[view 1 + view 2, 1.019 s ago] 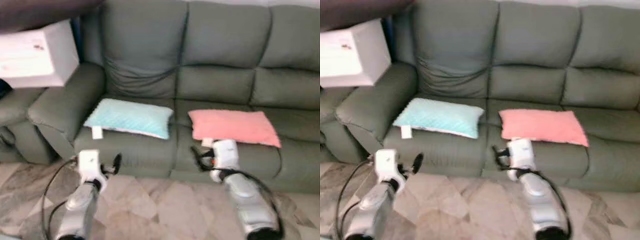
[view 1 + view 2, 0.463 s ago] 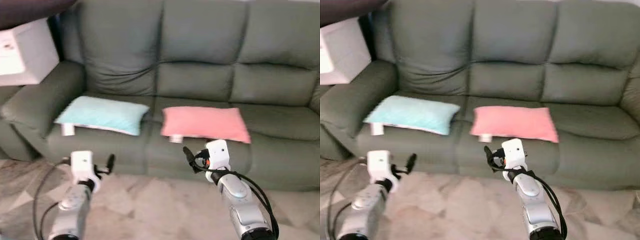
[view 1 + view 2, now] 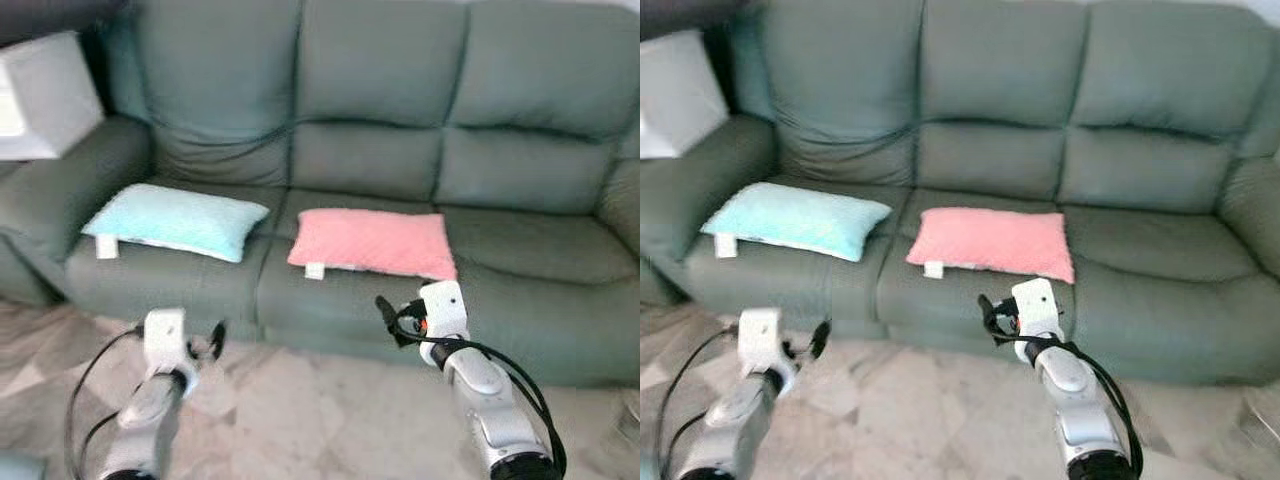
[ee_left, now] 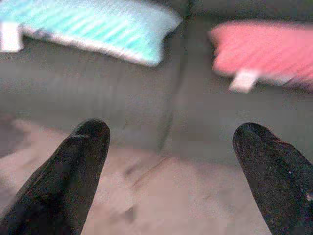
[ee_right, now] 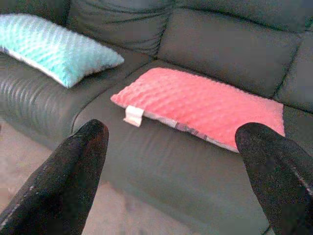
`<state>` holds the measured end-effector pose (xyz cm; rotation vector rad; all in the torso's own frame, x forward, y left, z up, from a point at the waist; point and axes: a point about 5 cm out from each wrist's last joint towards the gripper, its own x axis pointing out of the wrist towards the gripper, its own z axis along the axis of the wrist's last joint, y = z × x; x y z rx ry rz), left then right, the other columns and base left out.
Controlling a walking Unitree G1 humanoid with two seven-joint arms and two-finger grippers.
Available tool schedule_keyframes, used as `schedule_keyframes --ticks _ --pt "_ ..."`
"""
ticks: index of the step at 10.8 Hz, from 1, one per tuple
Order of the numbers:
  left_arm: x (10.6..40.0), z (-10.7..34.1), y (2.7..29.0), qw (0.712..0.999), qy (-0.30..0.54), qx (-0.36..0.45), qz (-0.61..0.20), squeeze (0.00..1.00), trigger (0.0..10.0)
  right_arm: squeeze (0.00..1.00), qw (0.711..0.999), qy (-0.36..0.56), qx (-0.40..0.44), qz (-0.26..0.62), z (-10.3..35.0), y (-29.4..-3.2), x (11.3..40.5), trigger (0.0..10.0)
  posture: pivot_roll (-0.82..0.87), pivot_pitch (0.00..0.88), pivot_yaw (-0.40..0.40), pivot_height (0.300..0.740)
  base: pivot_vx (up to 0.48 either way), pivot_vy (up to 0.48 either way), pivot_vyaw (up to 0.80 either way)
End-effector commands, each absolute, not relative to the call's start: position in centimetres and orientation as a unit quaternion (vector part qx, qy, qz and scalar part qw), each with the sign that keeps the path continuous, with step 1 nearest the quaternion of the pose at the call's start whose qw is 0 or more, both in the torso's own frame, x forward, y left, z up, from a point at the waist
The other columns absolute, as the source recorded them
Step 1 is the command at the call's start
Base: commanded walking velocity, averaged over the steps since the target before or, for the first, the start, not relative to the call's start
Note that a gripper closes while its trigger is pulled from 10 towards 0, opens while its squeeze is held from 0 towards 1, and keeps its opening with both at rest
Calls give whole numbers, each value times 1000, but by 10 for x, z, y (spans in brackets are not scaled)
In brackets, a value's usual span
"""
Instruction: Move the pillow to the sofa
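A pink pillow point(image 3: 370, 243) lies flat on the middle seat of the grey-green sofa point(image 3: 520, 170). A light blue pillow point(image 3: 175, 220) lies on the seat to its left. Both arms are held low over the floor in front of the sofa. My left gripper point(image 3: 215, 340) hangs below the blue pillow's seat, open and empty. My right gripper point(image 3: 388, 320) is open and empty, just short of the seat edge under the pink pillow point(image 5: 195, 105). In the left wrist view both pillows lie beyond the spread fingertips point(image 4: 90, 134).
A white box point(image 3: 40, 95) rests by the sofa's left armrest point(image 3: 50, 190). The right seat point(image 3: 540, 255) carries nothing. Marbled floor tiles point(image 3: 300, 420) run between me and the sofa front.
The whole view has swung to the right, so sofa, pillows and box have slid left in the picture. Both pillows stay where they lay. Both arms keep their low, open pose.
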<state>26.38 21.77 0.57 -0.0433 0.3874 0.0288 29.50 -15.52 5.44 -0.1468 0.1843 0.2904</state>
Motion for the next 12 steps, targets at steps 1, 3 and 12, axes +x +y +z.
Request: schedule_keyframes --ticks 1,3,12 --pt "261 2 228 978 205 -5 30 0 10000 0 982 96 -79 139 52 -158 296 10000 -142 24 -6 740 0 0 0" --pt "238 -27 249 953 293 19 73 0 10000 0 972 176 -108 110 15 -177 287 10000 -132 20 -7 740 0 0 0" --pt "174 -76 249 870 483 54 76 0 10000 0 894 422 -145 29 -65 -213 210 10000 -128 29 28 740 0 0 -403"
